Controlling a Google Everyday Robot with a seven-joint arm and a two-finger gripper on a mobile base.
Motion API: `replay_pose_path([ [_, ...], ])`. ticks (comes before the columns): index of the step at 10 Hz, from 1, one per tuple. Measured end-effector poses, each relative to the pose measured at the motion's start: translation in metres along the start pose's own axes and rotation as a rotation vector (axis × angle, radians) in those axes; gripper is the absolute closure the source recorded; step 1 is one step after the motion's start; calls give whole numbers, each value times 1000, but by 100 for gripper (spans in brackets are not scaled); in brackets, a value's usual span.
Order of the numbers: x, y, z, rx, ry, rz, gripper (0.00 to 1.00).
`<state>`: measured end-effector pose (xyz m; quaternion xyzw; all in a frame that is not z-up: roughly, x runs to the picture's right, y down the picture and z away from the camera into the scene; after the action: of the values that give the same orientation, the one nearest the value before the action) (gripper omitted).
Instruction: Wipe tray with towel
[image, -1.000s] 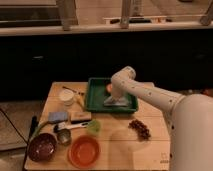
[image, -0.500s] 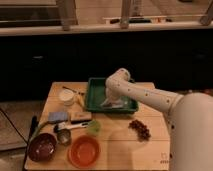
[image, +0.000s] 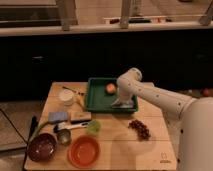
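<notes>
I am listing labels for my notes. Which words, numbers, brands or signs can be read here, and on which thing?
No text can be read.
Small dark mark at a corner of the wooden table: too blurred to read.
The gripper, down on the towel in the green tray, shows no writing.

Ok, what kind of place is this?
Likely a kitchen or dining area: wooden table with orange bowl and grapes, dark counter behind. The gripper is down in the green tray, at the towel.
</notes>
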<state>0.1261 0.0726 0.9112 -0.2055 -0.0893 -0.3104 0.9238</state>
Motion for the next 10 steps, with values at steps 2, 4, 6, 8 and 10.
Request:
replay_pose_path([
  [2, 10, -12, -4, 19, 27, 12, 97],
  [4, 3, -42, -3, 33, 39, -3, 97],
  [6, -16, -71, 3, 34, 36, -36, 97],
  [8, -37, -85, 8, 32, 19, -99, 97],
  [10, -54, -78, 7, 32, -17, -138, 97],
])
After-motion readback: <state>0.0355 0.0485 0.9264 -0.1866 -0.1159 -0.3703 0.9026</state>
